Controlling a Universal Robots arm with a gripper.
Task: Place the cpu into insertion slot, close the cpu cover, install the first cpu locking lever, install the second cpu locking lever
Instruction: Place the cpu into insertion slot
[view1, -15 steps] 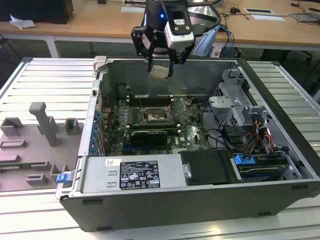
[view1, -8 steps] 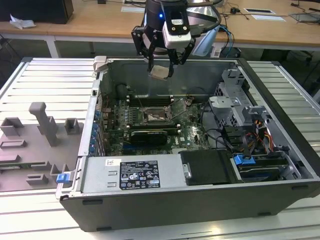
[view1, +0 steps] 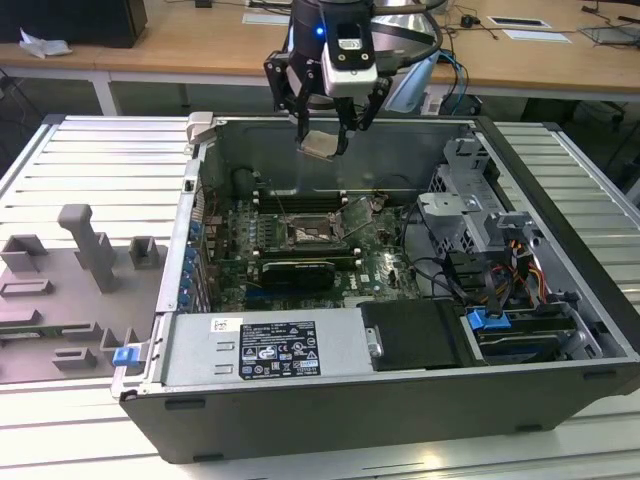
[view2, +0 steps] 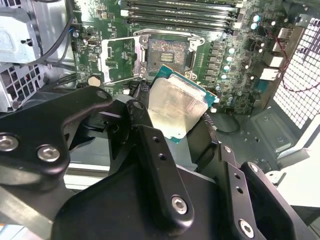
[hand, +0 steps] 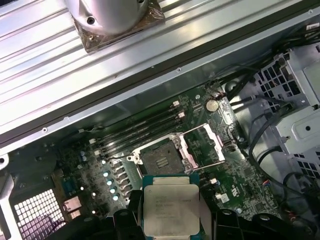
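One firm pinch on the cpu (view1: 320, 146): gripper (view1: 322, 142) clamped on two opposite edges of the chip, black fingers (view2: 150, 135) pressed against its sides in both wrist views. Hangs in the air above the open computer case (view1: 330, 430), near twelve o'clock of the opening in the exterior view, clear of the board below. Carries the chip tilted, pale silver-beige top turned toward the wrist cameras, thin green edge showing around the metal in the second wrist view. Faces a bare insertion slot (view1: 308, 235), a dark square with a silver rim on the green motherboard (view1: 385, 265), at six o'clock from the gripper in the exterior view and well apart from the chip. Finds the cpu cover (view1: 357, 212) swung up off the socket, tilted at three o'clock of the slot, its square cut-out open to the board behind it. Long black memory sticks (view1: 300, 195) at twelve o'clock of the slot, between it and the rear wall of the case. Black graphics card (view1: 298, 272) at six o'clock of the slot, just beside it. Power supply (view1: 265, 350) with its white label at six o'clock of the case, drive cage (view1: 465, 215) with bundled cables at three o'clock. Grey moulded fixture (view1: 90, 250) on the ribbed metal table (view1: 90, 150) at nine o'clock, outside the case.
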